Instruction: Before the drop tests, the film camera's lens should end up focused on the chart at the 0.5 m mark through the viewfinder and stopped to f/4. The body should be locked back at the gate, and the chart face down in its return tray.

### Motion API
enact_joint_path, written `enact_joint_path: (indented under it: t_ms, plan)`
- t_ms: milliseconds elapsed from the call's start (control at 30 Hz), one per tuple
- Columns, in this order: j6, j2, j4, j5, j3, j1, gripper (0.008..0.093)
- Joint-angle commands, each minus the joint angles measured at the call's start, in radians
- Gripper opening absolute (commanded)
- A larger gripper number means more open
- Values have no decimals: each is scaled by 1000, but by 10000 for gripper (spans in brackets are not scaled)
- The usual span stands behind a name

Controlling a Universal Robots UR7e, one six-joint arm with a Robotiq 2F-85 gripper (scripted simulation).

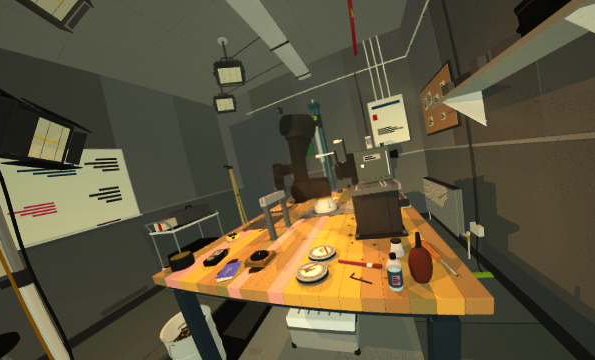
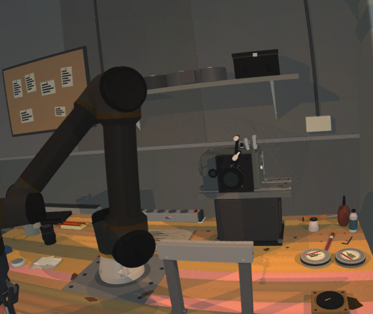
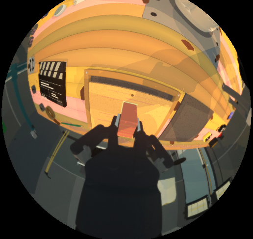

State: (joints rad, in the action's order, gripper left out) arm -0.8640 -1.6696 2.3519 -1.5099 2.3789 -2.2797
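At the bench's far-left corner a shallow wooden return tray (image 3: 130,103) lies flat on the top, a dark slot along its far edge. The chart (image 3: 127,119), a reddish card with a pale rim, is gripped by my closed gripper (image 3: 127,128) and hangs just above the tray floor; which way its face points I cannot tell. The film camera (image 2: 230,170) sits on a dark pedestal (image 2: 249,219) mid-bench, lens facing the empty grey chart stand (image 2: 207,251). In the second side camera my gripper (image 2: 0,297) is low at the left edge.
Left of the tray lies a clapperboard (image 3: 52,82), and a dark mat (image 3: 186,119) lies to its right. My arm's base (image 2: 121,270) is bolted beside the stand. Two film cans (image 2: 332,257) and bottles crowd the bench's other end.
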Motion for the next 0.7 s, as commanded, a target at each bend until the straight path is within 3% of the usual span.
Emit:
enact_joint_path:
  t_ms: [0,667]
  plan:
    - [0,-1,1,0,-1,0,80]
    - [0,22,37,0,13,0,80]
